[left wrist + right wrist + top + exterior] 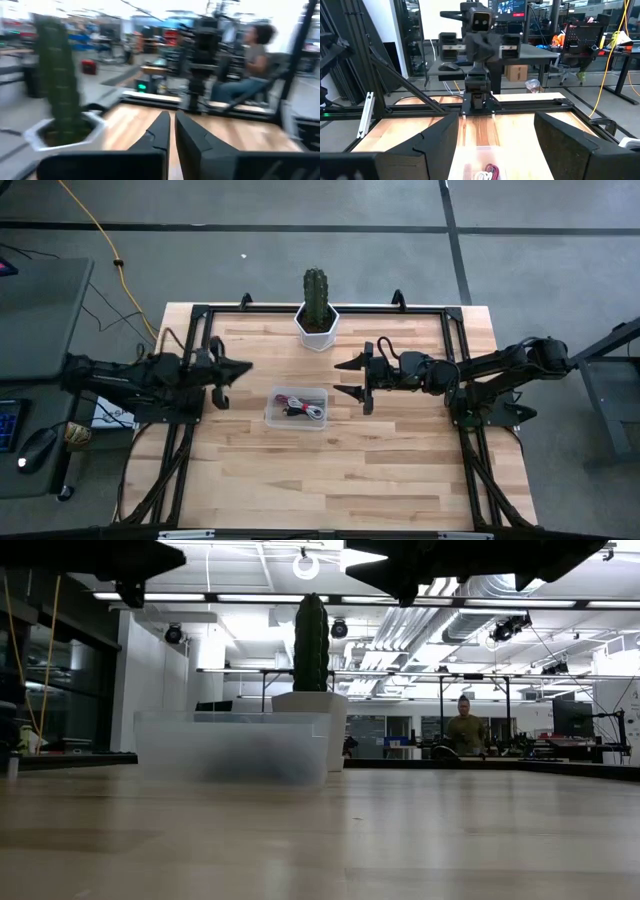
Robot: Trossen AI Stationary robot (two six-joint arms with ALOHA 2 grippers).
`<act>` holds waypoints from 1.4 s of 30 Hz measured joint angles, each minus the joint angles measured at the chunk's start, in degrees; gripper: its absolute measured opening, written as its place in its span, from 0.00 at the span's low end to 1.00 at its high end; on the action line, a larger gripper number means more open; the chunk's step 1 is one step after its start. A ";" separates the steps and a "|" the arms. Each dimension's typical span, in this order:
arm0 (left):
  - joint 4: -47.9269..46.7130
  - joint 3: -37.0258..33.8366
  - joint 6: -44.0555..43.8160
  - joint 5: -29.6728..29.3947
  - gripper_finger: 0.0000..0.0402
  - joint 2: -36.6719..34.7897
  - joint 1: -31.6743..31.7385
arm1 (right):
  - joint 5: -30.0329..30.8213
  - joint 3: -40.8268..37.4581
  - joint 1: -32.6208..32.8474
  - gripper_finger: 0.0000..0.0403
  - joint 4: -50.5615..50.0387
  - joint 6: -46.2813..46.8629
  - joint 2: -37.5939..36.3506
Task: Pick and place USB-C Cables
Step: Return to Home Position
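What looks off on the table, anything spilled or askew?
Nothing stands out. The cables lie inside the transparent bin at mid-table, none seen over its rim. The cactus pot stands upright at the far edge. The left gripper and right gripper hang clear of the bin, one on each side.

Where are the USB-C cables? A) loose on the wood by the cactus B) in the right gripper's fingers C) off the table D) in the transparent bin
D: the high view shows the cables lying inside the transparent bin; the right gripper beside it is open and empty.
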 joint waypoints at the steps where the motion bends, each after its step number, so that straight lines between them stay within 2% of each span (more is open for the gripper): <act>1: -1.43 0.02 0.32 -0.79 0.03 -1.71 0.94 | 0.00 0.00 0.00 0.63 0.00 0.02 0.00; 4: -5.11 0.02 0.36 0.57 0.01 -5.70 3.99 | 0.00 0.00 0.00 0.63 0.00 0.02 0.00; 7: -6.28 0.02 -1.12 5.41 0.01 -8.17 6.70 | 0.00 0.02 0.00 0.63 0.00 0.00 0.00; 9: -6.89 0.02 -2.46 8.03 0.00 -8.82 7.72 | 0.00 0.02 0.00 0.63 0.00 0.00 0.00; 12: -7.00 -0.10 -3.41 8.83 0.00 -8.83 8.26 | 0.00 0.02 0.00 0.63 0.00 0.00 0.00; 19: 6.02 -8.51 -3.54 8.72 0.00 -9.13 8.29 | 0.00 0.02 0.00 0.63 -1.28 0.00 0.02; 23: 6.03 -11.23 -3.57 10.38 0.00 -9.10 8.29 | 0.00 0.02 0.00 0.63 -1.78 0.01 0.02; 29: 3.75 -12.22 -4.13 18.36 0.00 -9.13 8.23 | 0.00 0.02 0.00 0.63 -1.92 0.00 0.02; 42: 2.77 -12.22 -5.15 15.47 0.00 -9.11 8.21 | 0.00 0.02 0.00 0.63 -2.69 1.25 0.02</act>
